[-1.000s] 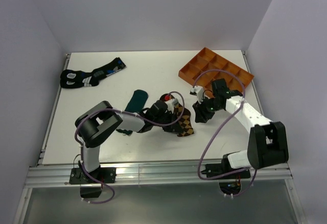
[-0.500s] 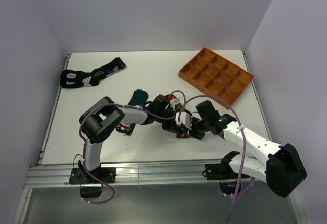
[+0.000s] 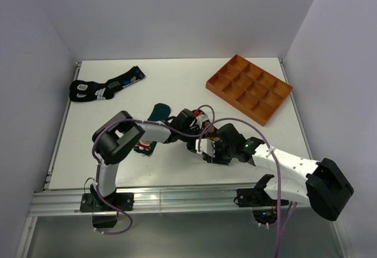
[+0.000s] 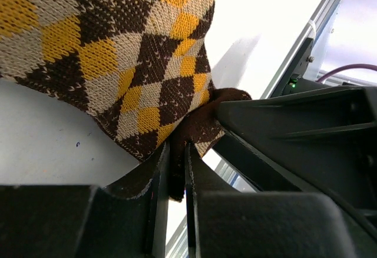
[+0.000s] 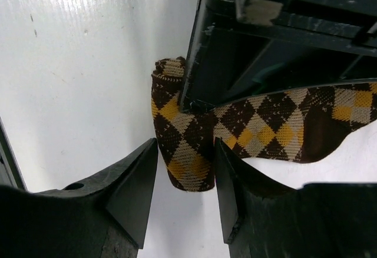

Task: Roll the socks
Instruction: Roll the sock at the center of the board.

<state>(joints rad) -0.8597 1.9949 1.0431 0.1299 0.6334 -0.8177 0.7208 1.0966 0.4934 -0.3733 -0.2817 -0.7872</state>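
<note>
The brown-and-yellow checkered sock (image 4: pixel 118 52) lies on the white table. My left gripper (image 4: pixel 177 155) is shut on its dark brown end. In the right wrist view the sock (image 5: pixel 265 131) is folded, and its rounded fold sits between the fingers of my right gripper (image 5: pixel 184 155), which is open and straddles it. From above, both grippers meet mid-table, left gripper (image 3: pixel 199 127) and right gripper (image 3: pixel 211 147), and they hide most of that sock. The teal sock (image 3: pixel 158 113) lies just left of them, partly under the left forearm.
A dark pair of socks (image 3: pixel 103 87) lies at the back left. An orange compartment tray (image 3: pixel 248 87) stands at the back right. The table's metal front rail (image 3: pixel 177 198) runs along the near edge.
My right arm has swung from beside the orange tray down and left to the checkered sock, its fingers now around the fold. The left gripper has kept its grip.
</note>
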